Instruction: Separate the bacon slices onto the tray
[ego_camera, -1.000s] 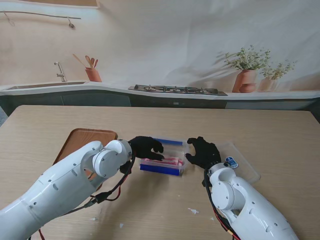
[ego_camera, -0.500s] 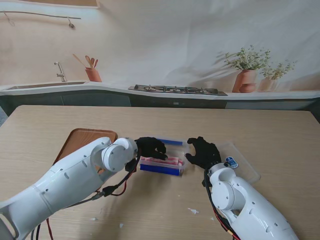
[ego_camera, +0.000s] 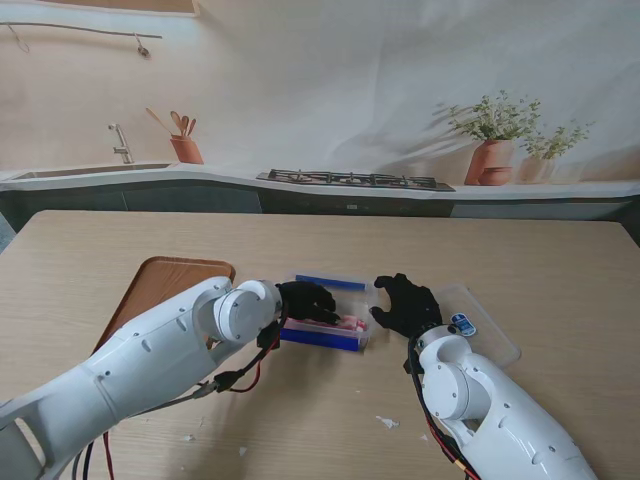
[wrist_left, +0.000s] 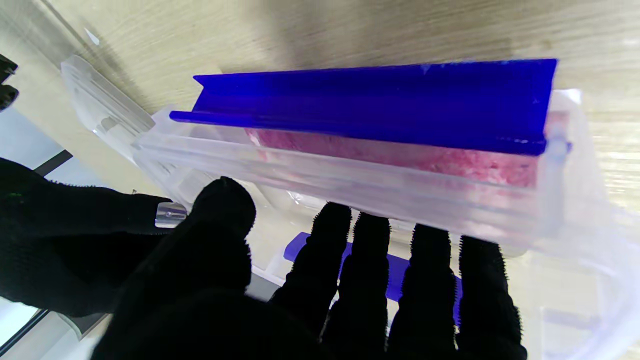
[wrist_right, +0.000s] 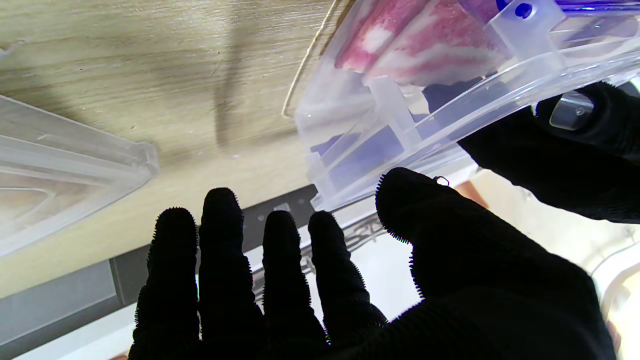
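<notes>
So the left hand (ego_camera: 308, 300) had slid further right over the clear box (ego_camera: 325, 330), its fingers (wrist_left: 350, 235) spread and dipping inside, not pinching anything I could see. Compared with a second before, it sat deeper over the bacon slices (ego_camera: 345, 322), which were all in the box. Right hand (ego_camera: 405, 305) hadn't budged, fingers spread at the box's end. Wooden tray (ego_camera: 165, 285) sat bare on the worktop (ego_camera: 320, 240), so nothing's separated yet.
</notes>
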